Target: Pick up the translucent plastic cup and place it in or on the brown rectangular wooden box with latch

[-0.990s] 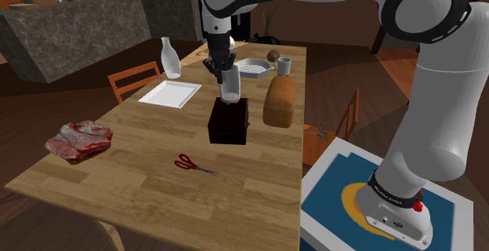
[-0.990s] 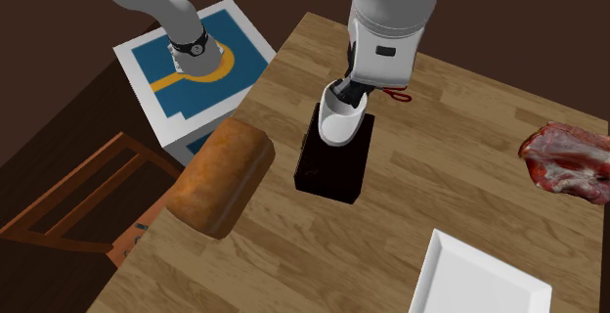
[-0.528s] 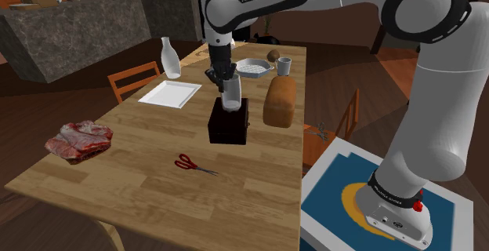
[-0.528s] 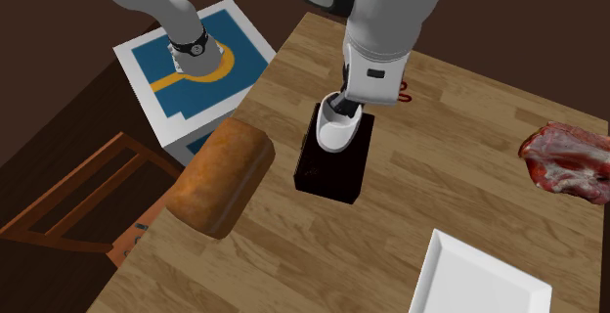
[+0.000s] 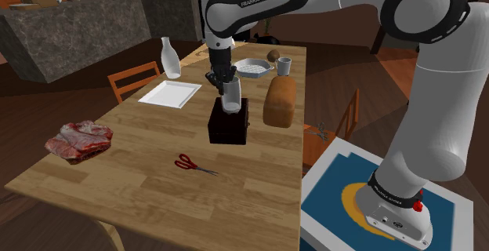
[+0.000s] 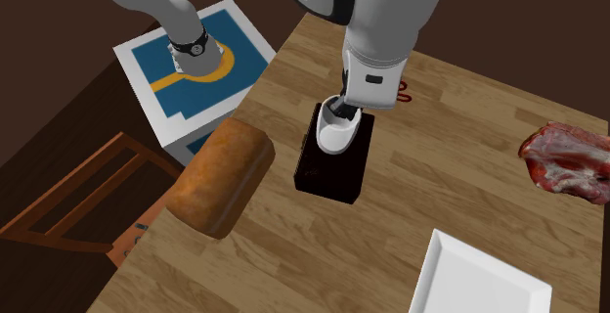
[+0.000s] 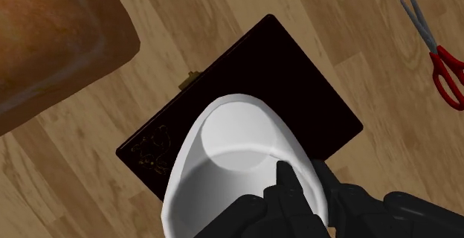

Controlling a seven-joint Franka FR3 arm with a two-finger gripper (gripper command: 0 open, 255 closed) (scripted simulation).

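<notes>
A whitish translucent cup (image 5: 230, 100) stands upright on the lid of a very dark brown rectangular box (image 5: 228, 124) in the middle of the wooden table. My gripper (image 5: 223, 81) comes down from above and is shut on the cup's rim. From the second exterior view the cup (image 6: 338, 135) rests on the end of the box (image 6: 335, 164) nearer the arm. In the wrist view the cup (image 7: 239, 162) hangs right below the gripper (image 7: 286, 192) over the box lid (image 7: 297, 88), whose small latch (image 7: 191, 79) faces the bread.
A bread loaf (image 5: 280, 101) lies close beside the box, toward the stand. Red scissors (image 5: 193, 163) lie in front of it, raw meat (image 5: 78, 140) at the shoulder view's left. A white tray (image 5: 170, 93), bottle (image 5: 170, 58), dish (image 5: 254, 68) and mug (image 5: 284, 66) stand farther back.
The gripper has lowered the cup from just above the box down onto its lid. Nothing else on the table has moved.
</notes>
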